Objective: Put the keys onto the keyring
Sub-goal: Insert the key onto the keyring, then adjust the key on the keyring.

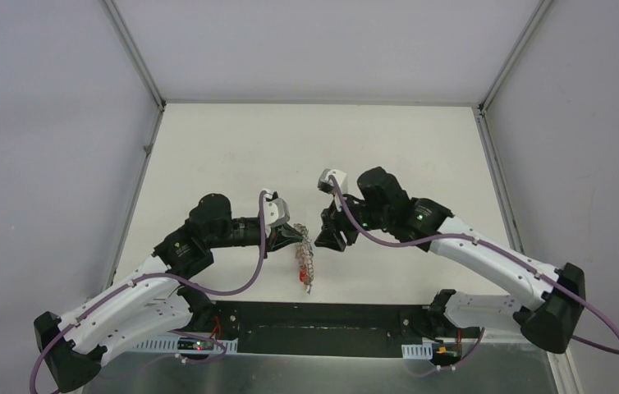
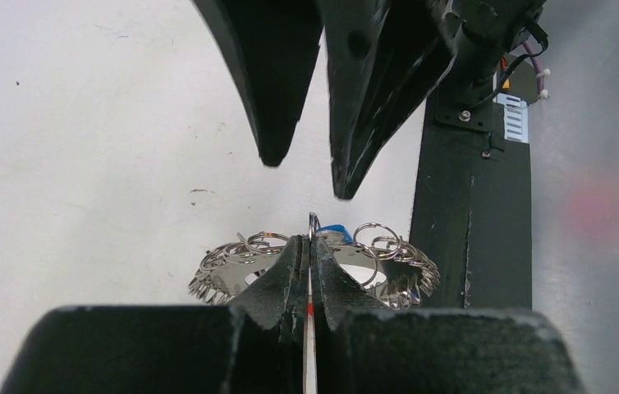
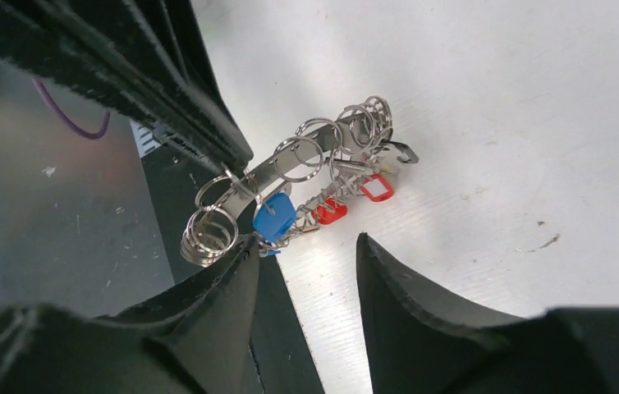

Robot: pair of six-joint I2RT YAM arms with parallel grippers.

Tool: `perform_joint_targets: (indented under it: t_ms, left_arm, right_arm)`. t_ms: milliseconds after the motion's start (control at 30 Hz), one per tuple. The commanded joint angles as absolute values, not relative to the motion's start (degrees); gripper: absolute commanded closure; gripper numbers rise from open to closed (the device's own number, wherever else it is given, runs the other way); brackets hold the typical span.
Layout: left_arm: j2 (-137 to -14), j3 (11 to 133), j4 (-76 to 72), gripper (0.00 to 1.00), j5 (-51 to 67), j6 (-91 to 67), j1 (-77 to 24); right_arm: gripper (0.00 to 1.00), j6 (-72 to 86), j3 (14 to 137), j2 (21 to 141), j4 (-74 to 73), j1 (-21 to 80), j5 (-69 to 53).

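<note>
Right wrist | left claw clenched on large grey metal keyring: stiff, light, probably slippery | right claw released, empty | blue-headed small silver key just beyond its fingertip: pinch plastic head

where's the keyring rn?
Top view, centre: the keyring is pinched in the shut left gripper, with the open right gripper facing it from the right.

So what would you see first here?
The big grey metal ring bristling with little silver keys, near the front middle of the white table. The black left pincer is shut on its edge, and the open black right pincer faces it. One bright blue plastic key head and two red ones dangle from it.
</note>
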State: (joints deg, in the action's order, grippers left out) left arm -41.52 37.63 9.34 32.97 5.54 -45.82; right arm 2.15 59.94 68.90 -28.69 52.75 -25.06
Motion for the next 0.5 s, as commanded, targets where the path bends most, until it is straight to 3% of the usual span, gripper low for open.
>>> perform_joint_targets:
  t_ms: [0,67,167,467]
  left_arm:
    - [-40.26,38.14,3.48,1.0,33.65,5.08,-46.45]
    - [-40.21,38.12,3.14,1.0,33.83,5.1,-46.46]
    - [-39.97,37.82,1.6,1.0,34.57,4.85,-46.46]
    - [-38.77,35.89,-5.22,1.0,38.28,3.47,-46.41]
  right_arm:
    - [0.49,1.49,56.84,60.05,-18.57,52.69,-20.1]
    - [0.49,1.49,54.37,56.87,-15.64,52.65,-20.1]
    - [0.38,-2.08,49.98,53.01,-8.92,52.6,-21.91]
    - [0.42,-9.2,37.83,49.09,13.43,52.65,-33.59]
